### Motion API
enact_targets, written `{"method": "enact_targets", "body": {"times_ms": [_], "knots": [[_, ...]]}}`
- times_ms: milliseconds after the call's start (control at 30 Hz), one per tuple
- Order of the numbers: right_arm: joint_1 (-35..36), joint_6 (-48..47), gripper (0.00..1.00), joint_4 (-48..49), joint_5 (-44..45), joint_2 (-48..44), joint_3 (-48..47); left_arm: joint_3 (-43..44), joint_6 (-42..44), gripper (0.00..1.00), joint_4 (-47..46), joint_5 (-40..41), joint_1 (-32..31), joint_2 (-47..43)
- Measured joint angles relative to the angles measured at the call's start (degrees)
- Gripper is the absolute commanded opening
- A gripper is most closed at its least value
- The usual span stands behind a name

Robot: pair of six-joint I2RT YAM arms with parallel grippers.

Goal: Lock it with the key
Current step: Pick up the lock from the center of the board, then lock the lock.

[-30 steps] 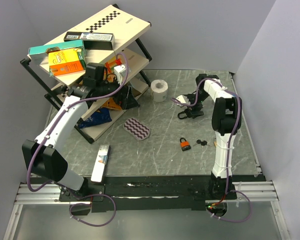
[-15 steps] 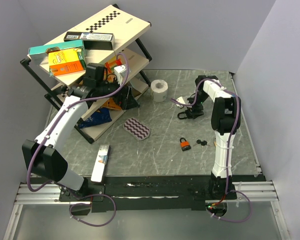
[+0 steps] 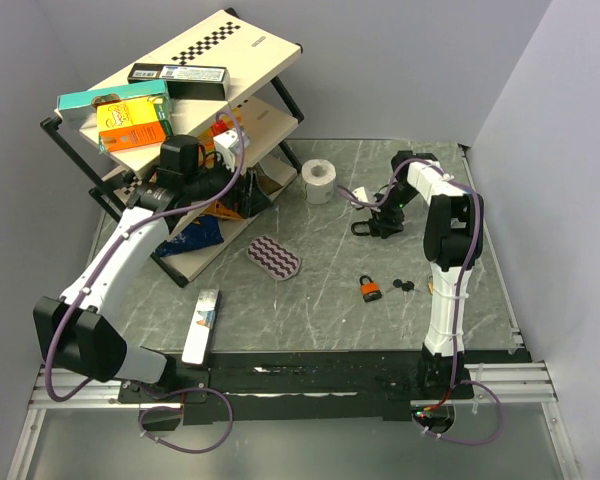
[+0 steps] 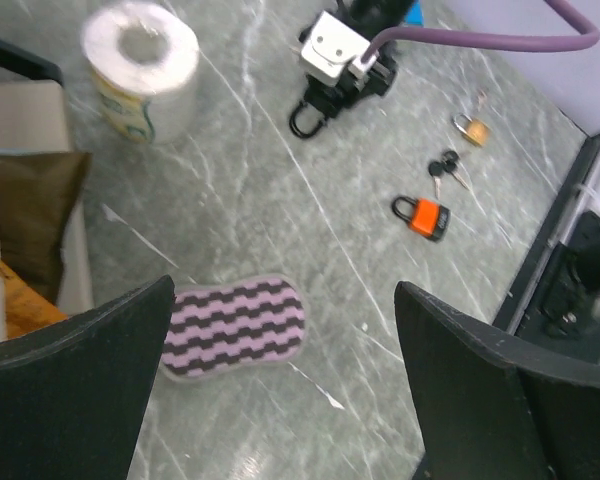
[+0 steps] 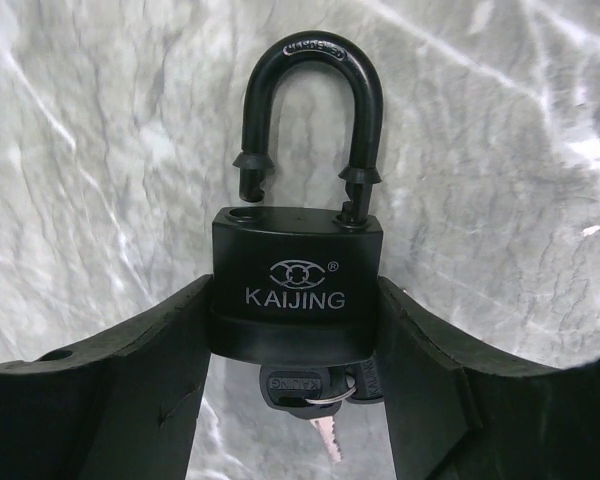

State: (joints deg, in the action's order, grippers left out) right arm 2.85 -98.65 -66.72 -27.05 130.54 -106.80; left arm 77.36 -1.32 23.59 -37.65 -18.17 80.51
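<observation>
My right gripper (image 3: 373, 221) is shut on a black KAIJING padlock (image 5: 298, 290), gripping its body by the two sides, low over the table at the back right. The shackle (image 5: 310, 110) is open, with its left leg out of the body. A key (image 5: 302, 385) on a ring sits in the bottom of the lock. The left wrist view shows that padlock's shackle (image 4: 305, 118) too. My left gripper (image 3: 242, 195) is open and empty beside the shelf rack, above the table. An orange padlock (image 3: 370, 289) and loose keys (image 3: 404, 286) lie on the table.
A toilet roll (image 3: 320, 180) stands behind the middle. A purple striped sponge (image 3: 275, 257) lies below my left gripper. A tilted shelf rack (image 3: 230, 60) with boxes fills the back left. A flat white pack (image 3: 202, 325) lies front left. A small brass padlock (image 4: 471, 128) lies near the keys.
My left arm has swung a little to the left and nearer, its gripper still open. My right gripper has closed on the black padlock.
</observation>
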Motion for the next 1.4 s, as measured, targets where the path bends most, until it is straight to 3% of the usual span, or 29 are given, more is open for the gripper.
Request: {"method": "enact_targets", "body": {"times_ms": [367, 733, 1000, 1400], "knots": [[0.00, 8.22, 0.00, 0.96, -6.14, -4.20, 2.49, 0.26, -1.25, 0.96, -2.62, -0.83, 0.04, 2.12], [-0.11, 14.99, 0.00, 5.73, -10.75, -16.00, 8.96, 1.11, -7.28, 0.96, -7.10, -4.63, -3.61, 9.38], [-0.11, 18.60, 0.00, 11.28, -13.11, -25.99, 16.26, 7.08, -12.02, 0.99, -9.66, -6.69, -7.45, 17.11], [3.52, 19.30, 0.00, 14.51, -16.15, -40.24, 23.76, 10.80, -19.91, 0.91, -12.50, -12.04, -10.36, 23.26]]}}
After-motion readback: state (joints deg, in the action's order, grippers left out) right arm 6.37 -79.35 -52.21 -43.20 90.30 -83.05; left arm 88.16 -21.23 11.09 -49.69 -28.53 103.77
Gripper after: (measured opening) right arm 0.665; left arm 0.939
